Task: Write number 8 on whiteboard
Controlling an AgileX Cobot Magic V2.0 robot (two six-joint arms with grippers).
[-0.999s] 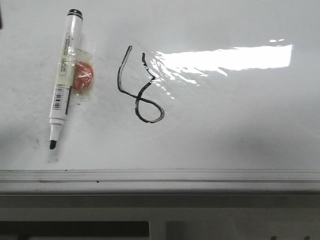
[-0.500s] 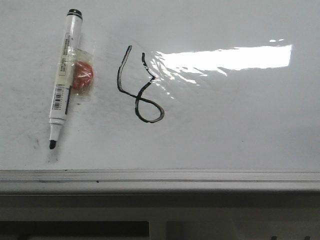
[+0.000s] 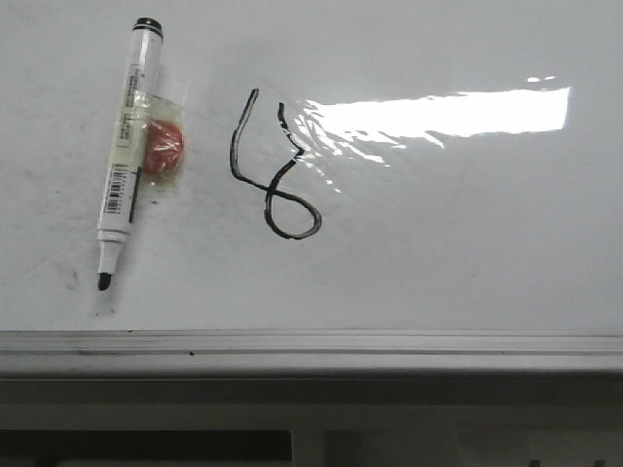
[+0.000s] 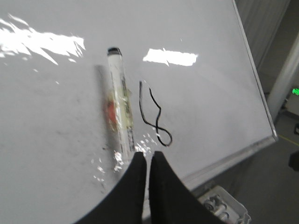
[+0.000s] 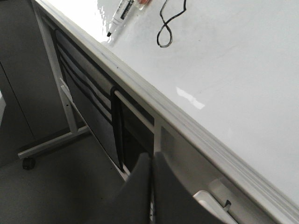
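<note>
The number 8 [image 3: 273, 165] is drawn in thin black marker on the whiteboard [image 3: 438, 253], with an open upper loop and a closed lower loop. It also shows in the left wrist view [image 4: 153, 112] and the right wrist view [image 5: 169, 23]. An uncapped white marker [image 3: 127, 146] with a black tip lies on the board left of the figure, an orange-red blob taped to it [image 3: 163, 146]. My left gripper [image 4: 147, 156] is shut and empty above the board, near the marker's tip end. My right gripper [image 5: 152, 156] is shut and empty, off the board beyond its front edge.
The board's pale grey frame edge [image 3: 311, 345] runs along the front. A bright light reflection [image 3: 438, 112] lies right of the figure. Under the board are a metal stand leg [image 5: 56, 79] and a dark hanging strap [image 5: 116, 126].
</note>
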